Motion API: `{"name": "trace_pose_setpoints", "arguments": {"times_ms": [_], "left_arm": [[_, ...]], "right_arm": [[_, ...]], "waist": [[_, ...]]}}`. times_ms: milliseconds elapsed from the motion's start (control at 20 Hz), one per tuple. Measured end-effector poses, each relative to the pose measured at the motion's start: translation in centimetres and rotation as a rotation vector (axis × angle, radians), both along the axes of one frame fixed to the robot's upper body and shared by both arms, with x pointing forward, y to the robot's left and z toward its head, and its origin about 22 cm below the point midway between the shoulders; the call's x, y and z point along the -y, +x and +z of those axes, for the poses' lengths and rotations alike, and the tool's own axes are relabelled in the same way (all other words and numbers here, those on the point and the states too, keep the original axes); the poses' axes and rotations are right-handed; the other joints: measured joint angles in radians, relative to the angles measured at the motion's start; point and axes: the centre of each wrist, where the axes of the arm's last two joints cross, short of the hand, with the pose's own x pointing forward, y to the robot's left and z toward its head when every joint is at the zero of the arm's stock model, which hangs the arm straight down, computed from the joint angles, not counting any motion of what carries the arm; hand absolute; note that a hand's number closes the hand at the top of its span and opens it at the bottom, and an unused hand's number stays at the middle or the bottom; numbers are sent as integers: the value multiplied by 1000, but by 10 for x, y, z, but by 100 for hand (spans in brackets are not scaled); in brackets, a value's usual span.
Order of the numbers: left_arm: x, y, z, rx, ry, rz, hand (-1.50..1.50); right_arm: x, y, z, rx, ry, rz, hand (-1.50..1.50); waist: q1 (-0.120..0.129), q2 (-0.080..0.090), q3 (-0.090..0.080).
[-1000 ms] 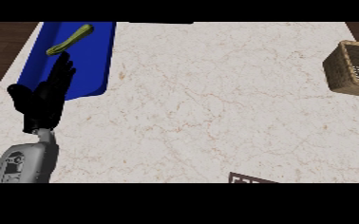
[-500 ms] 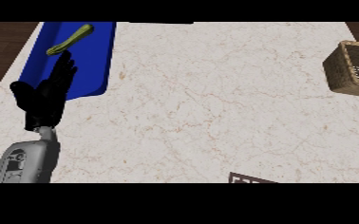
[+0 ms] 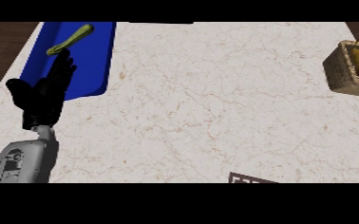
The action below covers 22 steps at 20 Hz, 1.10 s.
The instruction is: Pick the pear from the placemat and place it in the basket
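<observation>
Left hand (image 3: 43, 97) at left edge of frame, grey forearm (image 3: 28, 161) coming up from lower left, fingers (image 3: 61, 66) straight and close together pointing up toward the green vegetable, thumb sticking out to the left, holding nothing. Fingertips lie over the lower part of the blue tray (image 3: 91, 61) in the upper left, just below the green vegetable, tips very near its lower end; cannot tell if touching. Vegetable is a thin yellow-green shape lying slanted on the tray, upper end toward the right. Basket (image 3: 344, 71) at right edge of frame, partly cut off, well apart from the tray, something yellowish inside near its top. Marble counter (image 3: 210, 104) spans between tray and basket. Dark wood strip (image 3: 14, 38) beyond the tray at far left. Small dark patterned thing (image 3: 249, 178) at lower middle edge, unclear what it is
</observation>
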Motion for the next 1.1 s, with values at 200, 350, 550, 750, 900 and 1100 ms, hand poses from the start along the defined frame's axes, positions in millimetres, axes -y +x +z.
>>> {"name": "trace_pose_setpoints", "arguments": {"times_ms": [200,350,550,750,900,1100], "left_arm": [[2,1,-1,-7,-1,8,0],[1,-2,-4,-5,5,10,0],[5,-3,-9,-7,-2,14,0],[5,0,-6,-3,4,9,0],[3,-1,-6,1,-1,11,0],[8,-3,-9,1,-5,6,0]], "right_arm": [[-3,3,9,91,162,-4,-150],[2,2,24,141,290,-21,-150],[17,-9,41,205,474,-83,-150],[38,-27,53,230,607,-158,-150],[61,-49,62,249,708,-210,-150],[87,-80,65,252,801,-250,-150]], "waist": [[-5,-2,0],[-6,-3,0],[-9,-3,-1],[-8,-1,0],[-7,1,1],[-5,3,2]]}}
